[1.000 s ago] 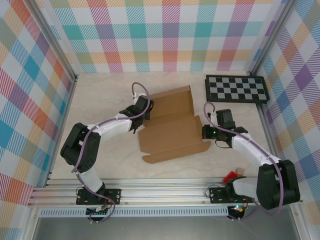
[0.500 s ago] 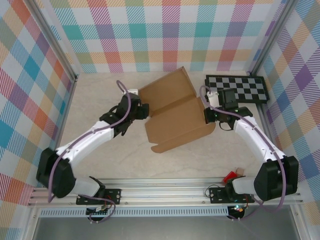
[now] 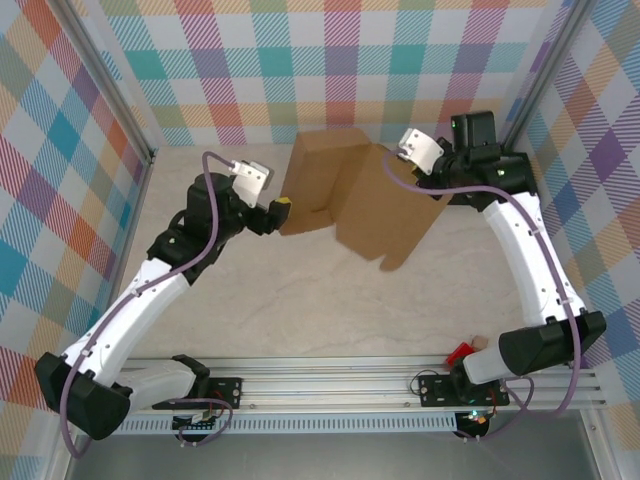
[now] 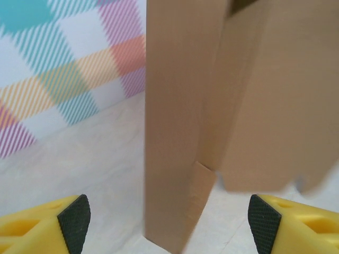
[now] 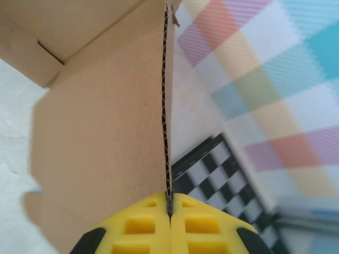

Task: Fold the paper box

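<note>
Pale marble-patterned table carried the paper box flat a second ago. The brown sheet now hangs lifted in the upper centre of the top view, its panels standing steeply and bent at the creases. Left gripper, moved up to mid-left, has its yellow fingers spread apart either side of a narrow panel, not touching it. Right gripper, raised to the upper right, has its pads pressed together on the sheet's corrugated edge. Checkerboard panel lies beyond, before the plaid wall.
</note>
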